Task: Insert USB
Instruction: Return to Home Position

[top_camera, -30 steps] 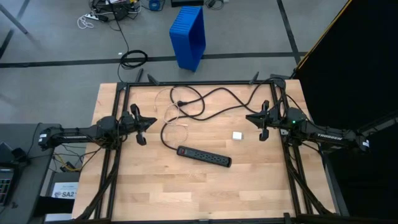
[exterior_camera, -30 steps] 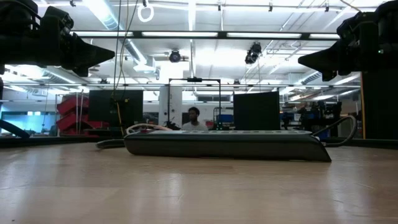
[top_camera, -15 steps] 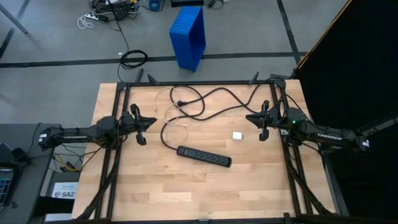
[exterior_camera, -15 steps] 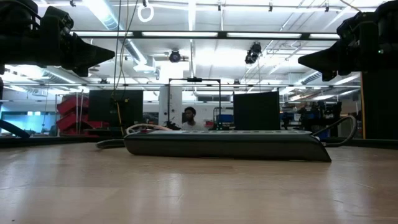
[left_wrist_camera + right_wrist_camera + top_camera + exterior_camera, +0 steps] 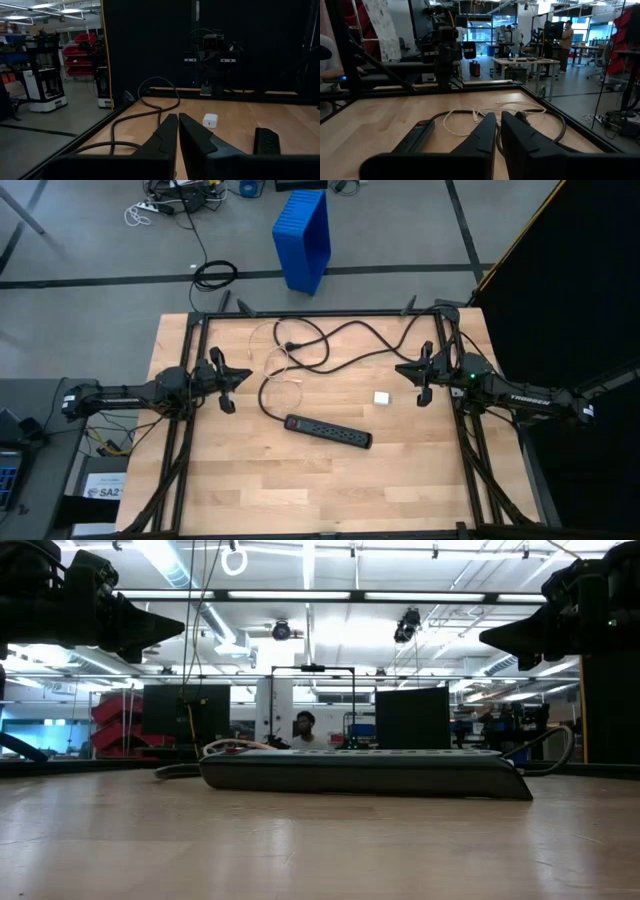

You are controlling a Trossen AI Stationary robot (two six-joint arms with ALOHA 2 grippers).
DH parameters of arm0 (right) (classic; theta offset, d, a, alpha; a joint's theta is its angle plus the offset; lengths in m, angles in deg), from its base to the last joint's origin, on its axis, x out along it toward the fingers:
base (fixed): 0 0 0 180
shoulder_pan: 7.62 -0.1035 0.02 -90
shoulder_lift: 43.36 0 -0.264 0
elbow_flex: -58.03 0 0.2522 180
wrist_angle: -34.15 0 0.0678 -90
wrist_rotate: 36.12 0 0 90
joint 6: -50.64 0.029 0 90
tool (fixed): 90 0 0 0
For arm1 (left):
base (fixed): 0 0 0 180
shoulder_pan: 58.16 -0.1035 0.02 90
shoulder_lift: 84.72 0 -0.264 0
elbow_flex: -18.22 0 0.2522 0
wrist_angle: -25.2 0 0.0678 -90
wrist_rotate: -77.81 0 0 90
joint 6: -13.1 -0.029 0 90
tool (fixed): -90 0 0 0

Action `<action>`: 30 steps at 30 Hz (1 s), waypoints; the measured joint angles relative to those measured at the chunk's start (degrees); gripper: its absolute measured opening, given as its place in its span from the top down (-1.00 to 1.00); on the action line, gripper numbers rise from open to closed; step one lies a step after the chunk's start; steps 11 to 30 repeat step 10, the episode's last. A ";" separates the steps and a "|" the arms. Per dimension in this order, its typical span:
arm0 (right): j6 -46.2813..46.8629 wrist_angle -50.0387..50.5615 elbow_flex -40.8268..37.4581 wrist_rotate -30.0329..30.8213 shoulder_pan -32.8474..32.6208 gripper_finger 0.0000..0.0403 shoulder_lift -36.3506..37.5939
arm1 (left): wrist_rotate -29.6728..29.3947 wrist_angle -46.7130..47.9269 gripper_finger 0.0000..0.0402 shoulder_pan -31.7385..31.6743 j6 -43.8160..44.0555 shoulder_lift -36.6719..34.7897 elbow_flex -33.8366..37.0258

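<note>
The power strip (image 5: 328, 431) lies nearest on the tabletop (image 5: 300, 490), with the white adapter (image 5: 382, 397) beyond it. Farther back, the USB (image 5: 278, 365) lies looped beside the black cord (image 5: 350, 340). The left gripper (image 5: 232, 383) and right gripper (image 5: 412, 378) hover at opposite edges, fingers pressed together, empty

— Entry one, the support?
— Table (image 5: 300, 490): pale wood planks, with dark frame rails along the left, right and far edges.
— Lying on it?
— Power strip (image 5: 328, 431): black, flat, mid-table, set at an angle with its right end nearer. Cord (image 5: 350, 340): thick, black, looping over the far half. Adapter (image 5: 382, 397): small white block, right of the strip and apart from it. USB cable (image 5: 277, 363): thin, pale, loosely looped, far left of centre, close by the cord's loops.
</note>
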 joint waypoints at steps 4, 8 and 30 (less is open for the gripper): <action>0.00 -0.01 0.00 0.00 0.00 0.97 0.01 | -0.01 0.01 1.00 0.01 0.01 0.00 0.00; 0.00 -0.01 0.00 0.00 0.00 0.95 0.01 | -0.01 -0.01 1.00 0.00 -0.01 0.00 0.00; 0.00 -0.01 0.00 -0.02 0.01 0.94 0.00 | -0.01 0.01 1.00 -0.01 0.01 -0.01 0.00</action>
